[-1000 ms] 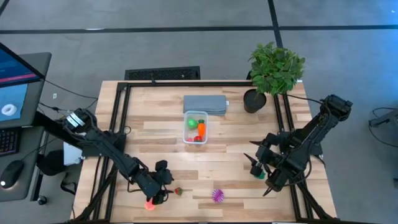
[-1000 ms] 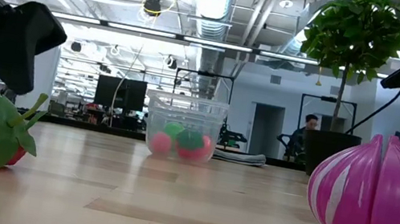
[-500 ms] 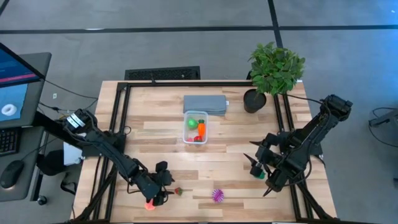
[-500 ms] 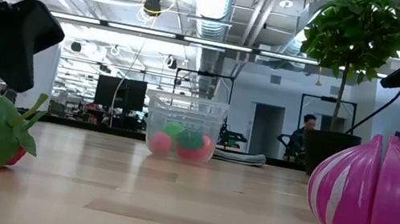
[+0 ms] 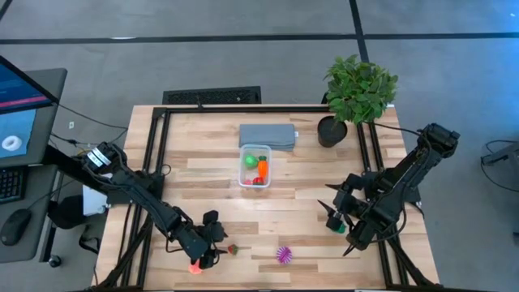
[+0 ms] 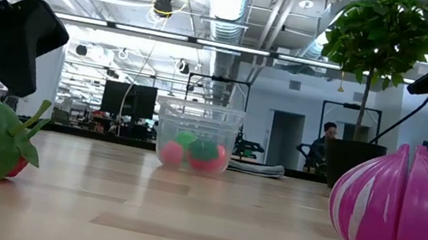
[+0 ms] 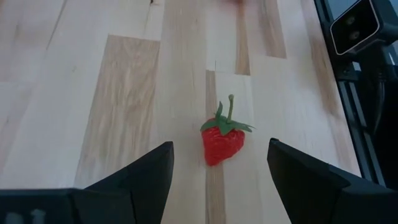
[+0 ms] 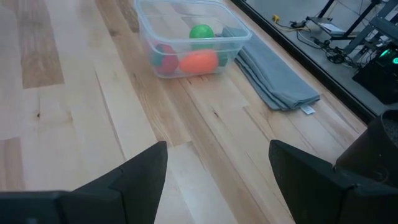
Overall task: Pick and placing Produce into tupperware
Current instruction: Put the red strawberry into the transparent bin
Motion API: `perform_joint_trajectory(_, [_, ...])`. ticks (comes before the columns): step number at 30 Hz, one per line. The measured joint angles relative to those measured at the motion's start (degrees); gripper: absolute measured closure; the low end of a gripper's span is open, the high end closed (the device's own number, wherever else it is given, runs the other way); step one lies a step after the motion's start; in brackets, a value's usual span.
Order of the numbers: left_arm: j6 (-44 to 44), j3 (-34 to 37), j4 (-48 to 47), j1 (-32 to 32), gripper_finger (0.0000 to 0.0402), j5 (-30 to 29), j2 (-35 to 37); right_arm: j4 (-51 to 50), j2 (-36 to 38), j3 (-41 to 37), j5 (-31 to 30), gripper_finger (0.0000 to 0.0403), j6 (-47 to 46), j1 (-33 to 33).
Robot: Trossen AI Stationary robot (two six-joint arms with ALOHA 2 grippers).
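The left gripper (image 5: 212, 243) sits low over the near edge of the table (image 5: 203, 186), its two dark fingers (image 7: 134, 180) spread wide with nothing between them. Just ahead of the open fingers, centred on the gap, a red strawberry (image 7: 221, 140) lies on the wood, apart from both fingertips. A small pink-orange piece (image 5: 195, 267) lies just beside the gripper, at the table's front edge. Farther to the right of this gripper, near the same edge, rests the purple onion-like bulb.

Well beyond the left gripper, toward the middle of the table, stands the clear tupperware (image 5: 255, 165), holding a green piece (image 8: 201, 31), an orange piece (image 8: 199, 61) and a red piece (image 8: 163, 56). A folded grey cloth (image 5: 267, 135) lies just behind the tub, and a potted plant (image 5: 357, 89) stands at the far right corner.

The right gripper (image 5: 339, 217) hangs over the right side of the table, fingers (image 8: 140, 180) wide apart and holding nothing; the tub lies well ahead of it, the grey cloth beyond.
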State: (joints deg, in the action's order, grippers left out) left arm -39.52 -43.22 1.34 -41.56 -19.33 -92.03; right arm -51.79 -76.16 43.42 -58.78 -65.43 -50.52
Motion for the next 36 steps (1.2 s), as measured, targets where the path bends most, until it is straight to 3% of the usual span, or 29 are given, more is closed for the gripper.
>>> perform_joint_trajectory(9, [1.9, -0.1, 2.8, 0.0, 0.0154, 0.1, -0.5, 0.0, 0.0, 0.0, 0.0, 0.0097, 0.0, 0.0])
perform_joint_trajectory(18, [3.3, -5.1, -0.9, -0.1, 0.0154, 1.6, -8.0, 0.2, 0.0, 0.0, 0.0, 0.0097, 0.0, 0.0])
perform_joint_trajectory(36, [1.9, -5.9, -1.0, -0.1, 0.0154, -0.5, -8.8, 0.4, 0.0, 0.0, 0.1, 0.0097, 0.0, -0.1])
